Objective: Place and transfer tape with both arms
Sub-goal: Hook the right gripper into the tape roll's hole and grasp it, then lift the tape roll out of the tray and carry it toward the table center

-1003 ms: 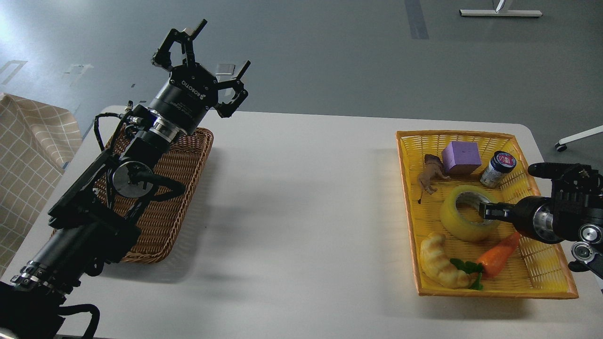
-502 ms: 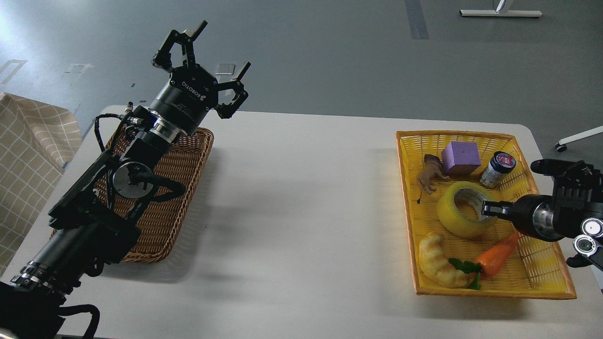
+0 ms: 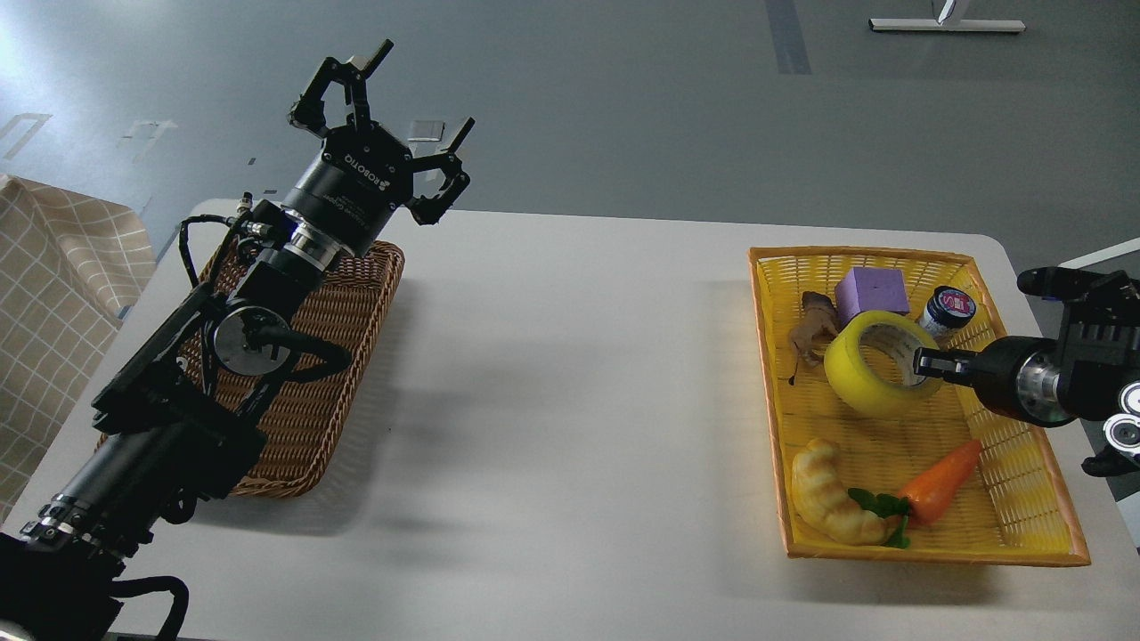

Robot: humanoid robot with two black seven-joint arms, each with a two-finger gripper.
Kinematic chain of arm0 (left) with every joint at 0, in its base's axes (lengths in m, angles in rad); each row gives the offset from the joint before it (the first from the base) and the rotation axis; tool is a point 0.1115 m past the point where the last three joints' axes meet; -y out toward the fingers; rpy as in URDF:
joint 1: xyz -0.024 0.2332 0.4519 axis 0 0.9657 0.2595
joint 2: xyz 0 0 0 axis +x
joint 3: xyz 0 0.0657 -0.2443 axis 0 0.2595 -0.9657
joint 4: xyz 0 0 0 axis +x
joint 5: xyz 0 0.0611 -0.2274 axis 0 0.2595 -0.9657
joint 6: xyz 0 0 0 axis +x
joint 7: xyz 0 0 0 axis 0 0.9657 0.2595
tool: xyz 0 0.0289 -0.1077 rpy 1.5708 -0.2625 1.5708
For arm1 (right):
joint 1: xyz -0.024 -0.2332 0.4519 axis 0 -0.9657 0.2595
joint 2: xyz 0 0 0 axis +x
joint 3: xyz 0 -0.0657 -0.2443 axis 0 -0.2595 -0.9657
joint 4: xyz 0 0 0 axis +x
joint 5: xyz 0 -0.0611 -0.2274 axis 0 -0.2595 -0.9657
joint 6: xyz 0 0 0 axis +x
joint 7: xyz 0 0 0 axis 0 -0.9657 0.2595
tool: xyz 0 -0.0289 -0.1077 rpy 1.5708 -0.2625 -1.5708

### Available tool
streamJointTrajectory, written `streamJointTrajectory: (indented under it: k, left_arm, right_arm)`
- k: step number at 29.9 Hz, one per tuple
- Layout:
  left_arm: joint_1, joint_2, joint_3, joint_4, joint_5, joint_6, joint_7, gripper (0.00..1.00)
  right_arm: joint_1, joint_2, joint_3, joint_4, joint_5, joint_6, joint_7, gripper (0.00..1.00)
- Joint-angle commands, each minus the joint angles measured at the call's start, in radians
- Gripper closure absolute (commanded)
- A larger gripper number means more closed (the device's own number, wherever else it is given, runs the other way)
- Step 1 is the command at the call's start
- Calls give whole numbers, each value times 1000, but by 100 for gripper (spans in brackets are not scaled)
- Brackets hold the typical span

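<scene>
The yellow tape roll hangs tilted on edge above the yellow basket at the right, its pale core facing right. My right gripper comes in from the right edge; a finger reaches into the core and it is shut on the roll's right wall, holding it off the basket floor. My left gripper is open and empty, held high over the table's far left, above the far end of the brown wicker basket.
In the yellow basket lie a purple block, a small jar, a brown toy animal, a croissant toy and a toy carrot. A checked cloth lies at the left edge.
My right gripper has lifted the tape up off the basket floor and tipped it on edge, moving it toward the purple block. The left arm has not moved.
</scene>
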Motion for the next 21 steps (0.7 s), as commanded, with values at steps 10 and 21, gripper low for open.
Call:
streamJointTrajectory:
  k: [10,21]
  left_arm:
    - [1,-2,0,0,0,0,0,2]
    - [0,-5,0,0,0,0,0,2]
  right_arm:
    - [194,23,0,146,34,0,-2,100]
    - [315,260,-100,126,34,0,-41,100]
